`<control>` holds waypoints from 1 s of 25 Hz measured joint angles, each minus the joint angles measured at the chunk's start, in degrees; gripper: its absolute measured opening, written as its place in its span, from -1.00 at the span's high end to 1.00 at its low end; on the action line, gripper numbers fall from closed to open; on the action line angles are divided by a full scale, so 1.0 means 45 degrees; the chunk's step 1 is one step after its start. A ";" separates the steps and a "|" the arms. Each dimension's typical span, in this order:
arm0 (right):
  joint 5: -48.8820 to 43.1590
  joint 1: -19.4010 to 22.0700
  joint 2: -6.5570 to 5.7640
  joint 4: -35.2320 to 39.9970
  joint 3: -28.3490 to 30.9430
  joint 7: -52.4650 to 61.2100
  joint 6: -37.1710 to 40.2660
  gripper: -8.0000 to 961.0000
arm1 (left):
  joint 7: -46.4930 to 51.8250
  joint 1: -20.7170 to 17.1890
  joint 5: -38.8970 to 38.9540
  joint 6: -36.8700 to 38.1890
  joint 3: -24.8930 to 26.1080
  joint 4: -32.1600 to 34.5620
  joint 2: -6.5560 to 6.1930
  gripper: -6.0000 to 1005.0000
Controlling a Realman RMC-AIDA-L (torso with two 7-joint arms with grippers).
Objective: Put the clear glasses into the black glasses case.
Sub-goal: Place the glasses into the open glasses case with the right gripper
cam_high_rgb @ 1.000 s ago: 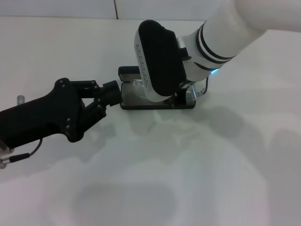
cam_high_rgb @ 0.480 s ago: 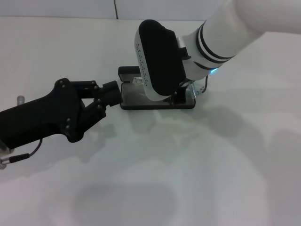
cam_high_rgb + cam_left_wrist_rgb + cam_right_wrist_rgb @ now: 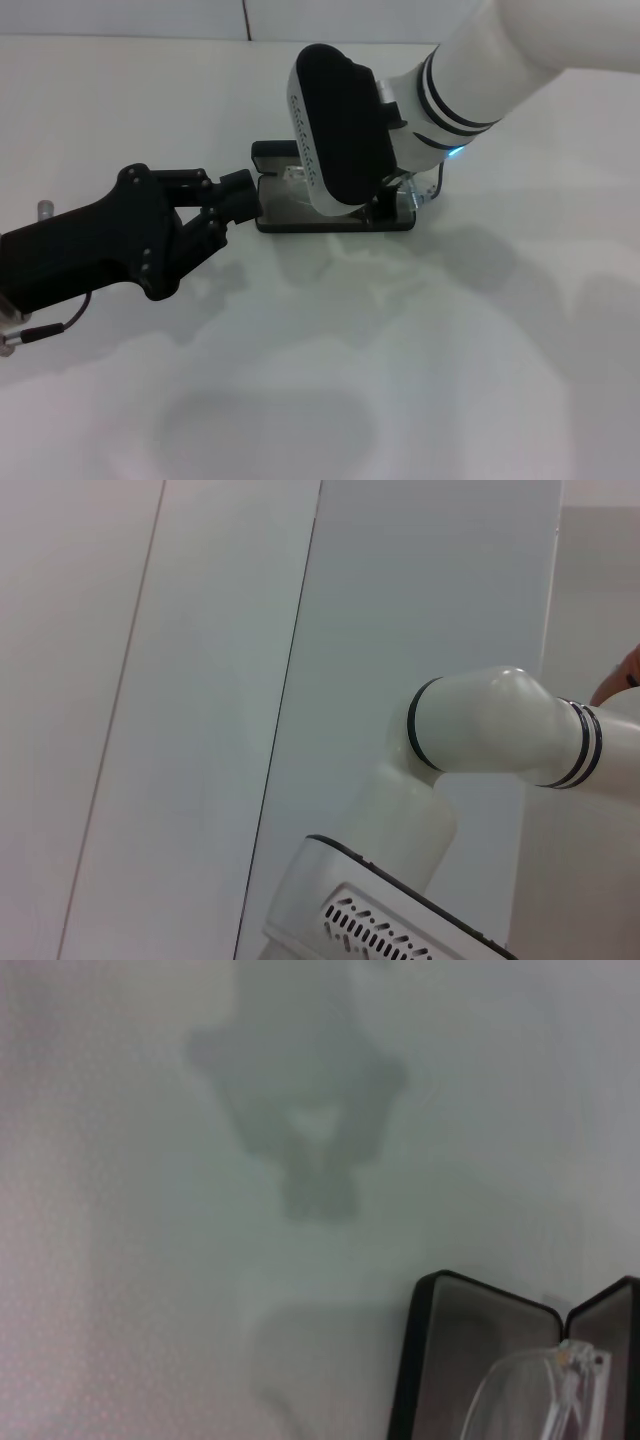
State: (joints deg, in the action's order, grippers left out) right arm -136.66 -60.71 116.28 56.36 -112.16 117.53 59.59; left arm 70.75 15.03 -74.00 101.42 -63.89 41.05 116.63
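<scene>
The black glasses case (image 3: 335, 222) lies open on the white table, its lid (image 3: 270, 152) standing up at the far side. In the right wrist view its grey lining (image 3: 470, 1360) shows. The clear glasses (image 3: 540, 1390) (image 3: 296, 174) sit over the open case, and their ends show at either side of my right wrist. My right gripper (image 3: 392, 203) hangs low over the case's right half, mostly hidden behind its own wrist. My left gripper (image 3: 240, 195), black, is shut and held well above the table.
A white table (image 3: 450, 350) spreads all around the case. A wall seam (image 3: 246, 18) runs along the far edge. A small grey stub (image 3: 43, 211) stands at the left, beside my left arm.
Almost nothing: my left gripper has stayed where it was, and my right arm stays over the case.
</scene>
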 joint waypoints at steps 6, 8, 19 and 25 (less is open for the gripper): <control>-0.0044 -0.0011 0.0000 0.0010 -0.0026 -0.0077 0.0038 0.75 | 0.0000 0.0001 0.0000 0.0000 0.0020 -0.0001 0.0000 0.79; -0.0060 -0.0005 0.0000 0.0034 -0.0119 -0.0119 0.0034 0.75 | 0.0010 0.0001 0.0000 0.0000 0.0019 -0.0001 -0.0001 0.79; -0.1337 0.1452 0.0000 0.1708 -0.0286 0.0889 -0.1253 0.71 | 0.0089 -0.0006 0.0006 0.0001 0.0030 0.0037 -0.0058 0.79; -0.1879 0.2154 0.0000 0.2630 -0.0656 0.0908 -0.1582 0.31 | 0.0110 -0.0006 0.0006 0.0006 0.0172 0.0054 -0.0049 0.79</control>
State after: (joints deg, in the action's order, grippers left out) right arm -145.12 -51.02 116.28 68.20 -115.11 121.62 52.48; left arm 71.25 15.00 -73.98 101.45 -63.12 41.29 116.41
